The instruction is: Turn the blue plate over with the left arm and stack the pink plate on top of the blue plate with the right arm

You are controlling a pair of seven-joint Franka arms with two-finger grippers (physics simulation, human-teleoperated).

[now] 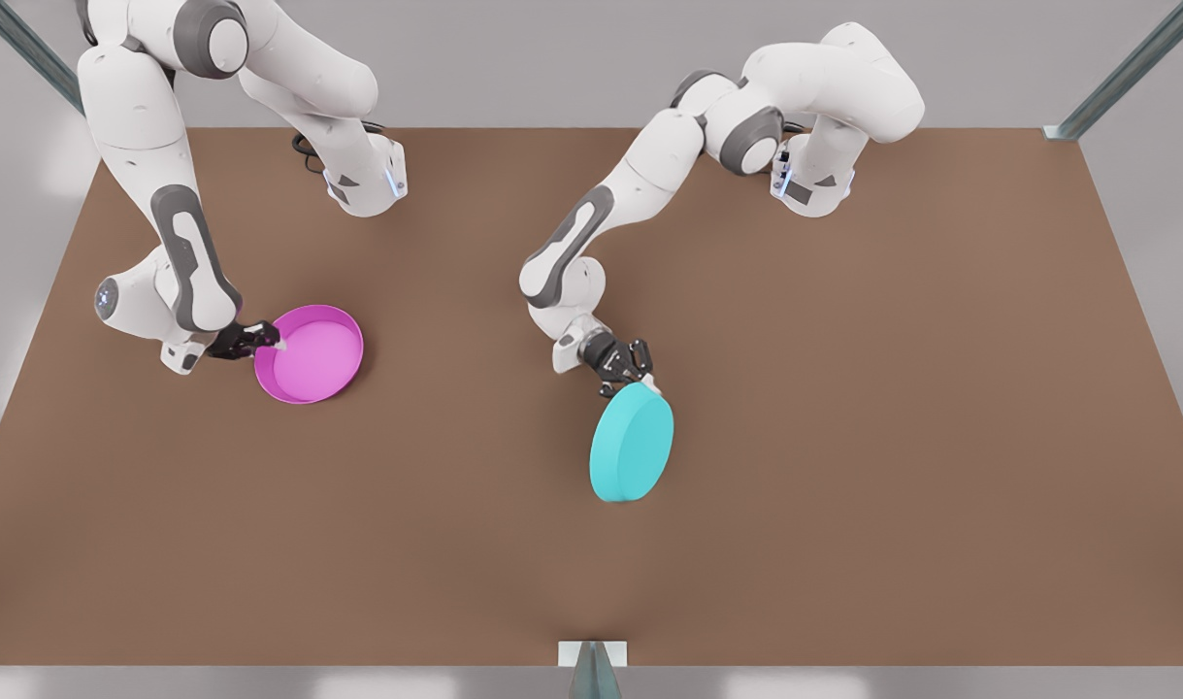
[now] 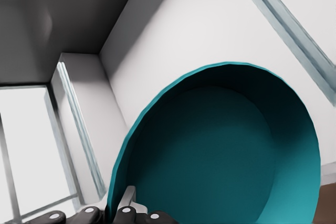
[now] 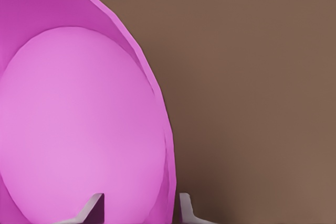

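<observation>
My left gripper [image 1: 632, 381] is clamped on the blue plate's [image 1: 633, 446] rim; plate lifted, tilted steeply, flat underside facing the front cam, hollow side toward my wrist [image 2: 220, 161]. My right gripper [image 1: 273, 340] straddles the pink plate's [image 1: 312, 355] near rim, one finger [image 3: 93, 206] inside, one outside, w/ the plate flat on the table [image 1: 843, 437], open side up. Can't tell if that grip has closed.

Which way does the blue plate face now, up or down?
Tipped mid-flip. In the front view the blue plate shows its solid bottom, held at the rim by the left gripper; its hollow side faces that arm's wrist camera.
</observation>
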